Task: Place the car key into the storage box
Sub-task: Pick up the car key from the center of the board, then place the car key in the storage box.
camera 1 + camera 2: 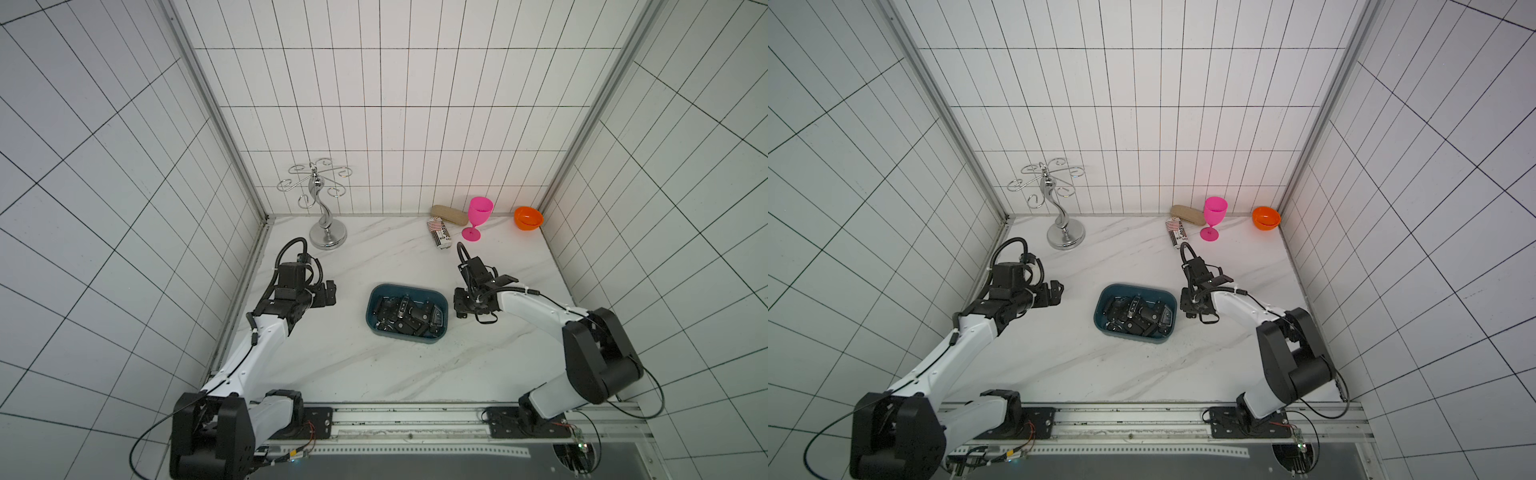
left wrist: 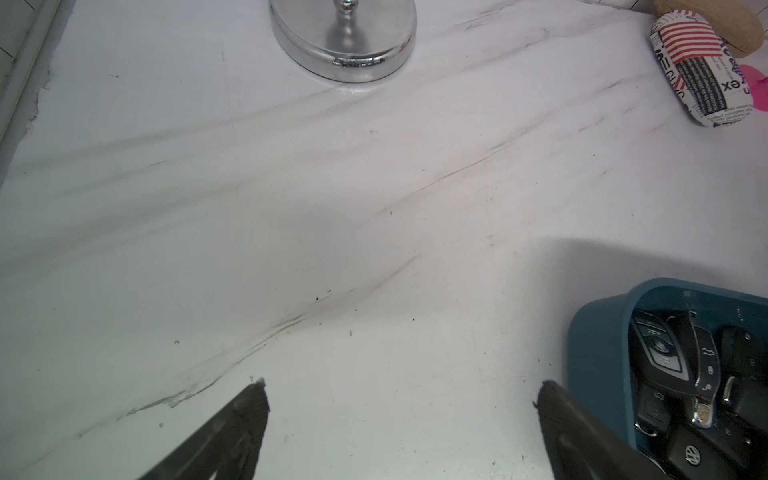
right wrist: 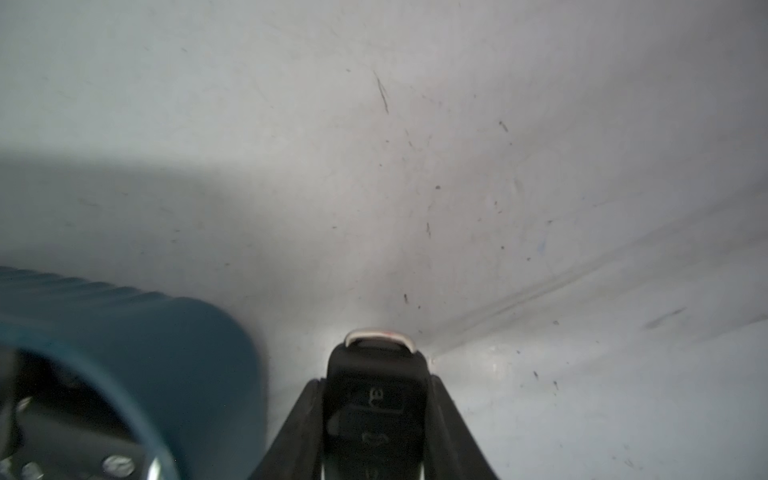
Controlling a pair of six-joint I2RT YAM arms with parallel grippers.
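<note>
Right gripper [image 3: 375, 379] is clamped on a black car key [image 3: 374, 415], buttons facing the camera and metal loop poking past the tips. It sits above the marble table [image 3: 374, 166] just beside the storage box [image 3: 174, 332], not over it. Left gripper [image 2: 401, 386] is wide open and empty on the box's other side. Grasp looks done; carry over the rim and release are left. The box holds a pile of black key fobs [image 1: 409, 318]. Orange bowl [image 1: 528, 218] shows nothing inside.
</note>
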